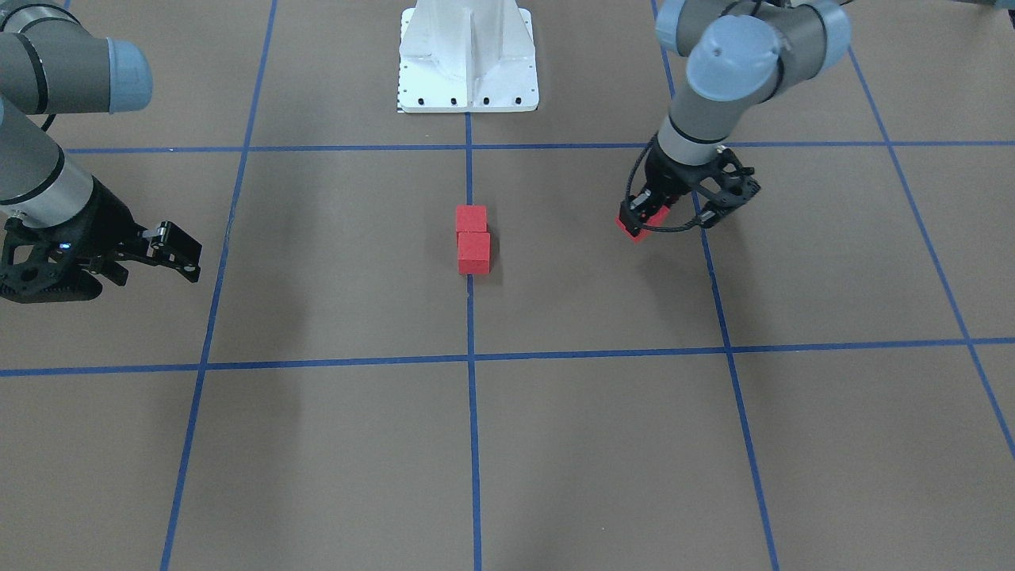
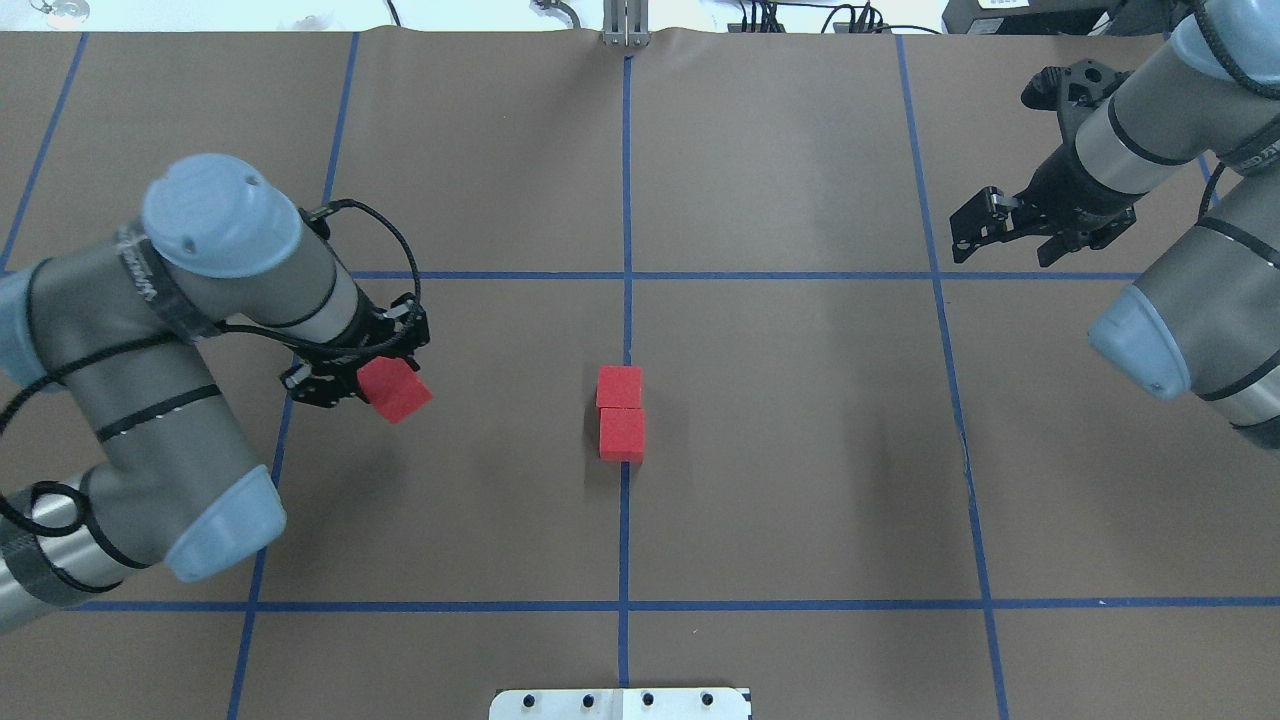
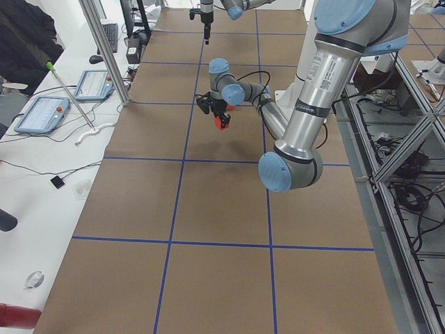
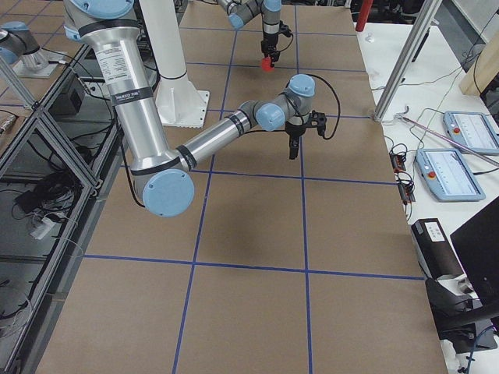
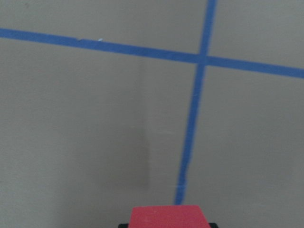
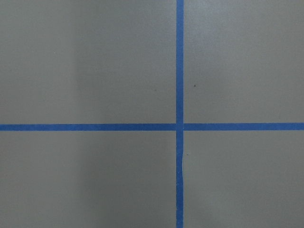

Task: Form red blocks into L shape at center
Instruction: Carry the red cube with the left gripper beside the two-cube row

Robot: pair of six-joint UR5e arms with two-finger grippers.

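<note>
Two red blocks (image 1: 471, 218) (image 1: 473, 252) lie touching in a short line on the middle blue tape line at the center (image 2: 625, 330); from overhead they show as one block (image 2: 619, 386) and its neighbour (image 2: 622, 434). A third red block (image 2: 402, 393) hangs tilted a hand's width above the brown surface, well to the robot's left of the pair, with my left gripper (image 2: 380, 385) shut on it. Its top edge fills the bottom of the left wrist view (image 5: 170, 216). My right gripper (image 2: 1012, 237) stands open and holds nothing, far off on the other side over a tape crossing.
The white robot base plate (image 1: 468, 55) sits on the middle line behind the pair. Blue tape lines (image 6: 179, 127) divide the brown surface into squares. Off the table's left end stand tablets (image 3: 42, 115) and metal frame posts (image 3: 104, 49).
</note>
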